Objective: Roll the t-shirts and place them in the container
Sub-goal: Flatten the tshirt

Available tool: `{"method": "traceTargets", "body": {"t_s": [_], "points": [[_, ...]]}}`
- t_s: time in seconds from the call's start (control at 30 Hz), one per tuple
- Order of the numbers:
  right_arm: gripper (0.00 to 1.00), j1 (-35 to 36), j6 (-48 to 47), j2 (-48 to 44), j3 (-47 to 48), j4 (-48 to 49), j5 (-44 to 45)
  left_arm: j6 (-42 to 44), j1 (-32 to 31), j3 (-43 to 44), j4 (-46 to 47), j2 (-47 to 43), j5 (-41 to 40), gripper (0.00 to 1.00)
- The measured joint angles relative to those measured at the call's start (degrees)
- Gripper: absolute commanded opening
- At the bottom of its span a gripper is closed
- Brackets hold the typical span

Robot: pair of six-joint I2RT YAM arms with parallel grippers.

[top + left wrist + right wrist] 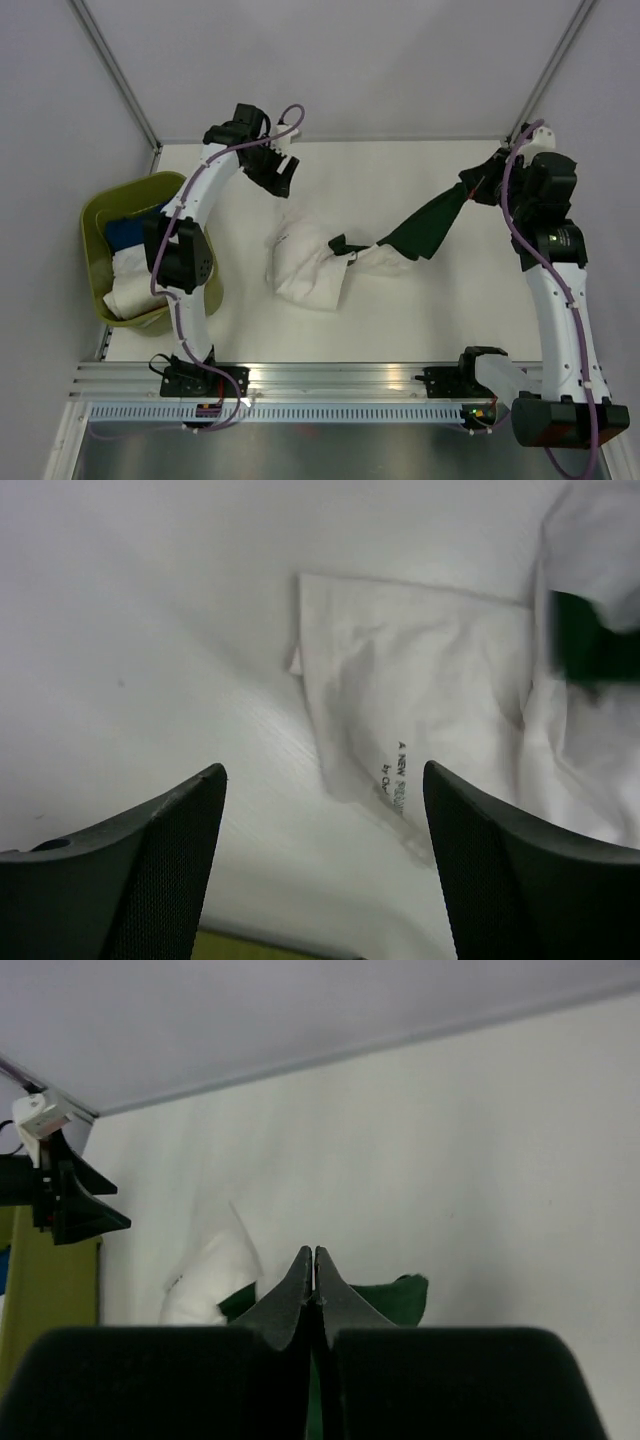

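Nearest me, the white t-shirt [305, 265] lies crumpled in the middle of the table [420, 320]. Some small black lettering on it shows in my left wrist view. At the table's left edge a green bin [100, 205] holds white and blue cloth. The dark green t-shirt [425, 228] is tangled into the white heap at one end. From there it stretches, lifted, toward the far right corner, where my right end effector [484, 186] has its fingers pressed together on the green cloth. At the far left, my left end effector [280, 178] hovers beyond the white t-shirt, fingers spread wide with nothing between them.
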Motion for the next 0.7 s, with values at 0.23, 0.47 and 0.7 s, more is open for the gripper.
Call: {"method": "traceTargets", "body": {"t_s": [0.23, 0.47, 0.7], "points": [[0.01, -0.02, 1.25, -0.98, -14.1, -0.9, 1.9, 2.34, -11.52, -14.91, 0.68, -10.56, 3.3, 0.71], [0.01, -0.07, 1.66, -7.06, -21.22, -1.09, 3.06, 3.08, -17.94, -33.18, -1.49, -18.93, 8.09, 0.79], [0.0, -0.07, 2.25, -6.88, -22.38, -1.14, 3.69, 2.69, -30.91, -42.84, 5.92, -19.12, 5.9, 0.87]]}}
